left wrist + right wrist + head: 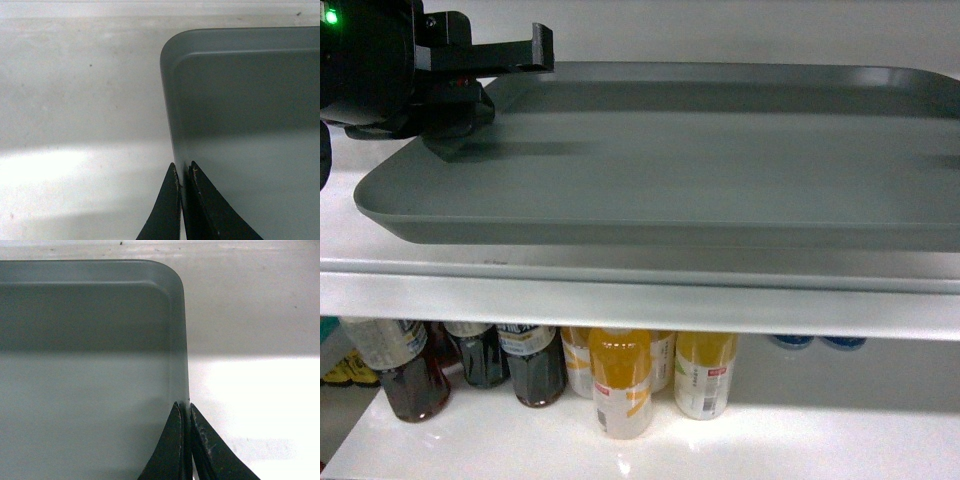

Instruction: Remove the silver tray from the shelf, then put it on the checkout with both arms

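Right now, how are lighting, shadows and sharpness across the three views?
Head view: soft focus, the left gripper casts a shadow on the silver tray; bottles below sit in bright light under the shelf. Left wrist view: a bright glare band on the shelf surface, tray half shadowed. Right wrist view: blown-out white beside the right gripper, dark band across the tray.

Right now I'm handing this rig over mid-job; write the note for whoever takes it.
Left tool: shut on the tray's left rim.
Right tool: shut on its right rim; out of the head view.
Tray: over the shelf; whether it has lifted clear I cannot tell.
Done: both grips on.
Left: draw the tray off the shelf with both arms, keeping it level, then set it on the checkout, which is not in view.
Bottles stand on the board below.
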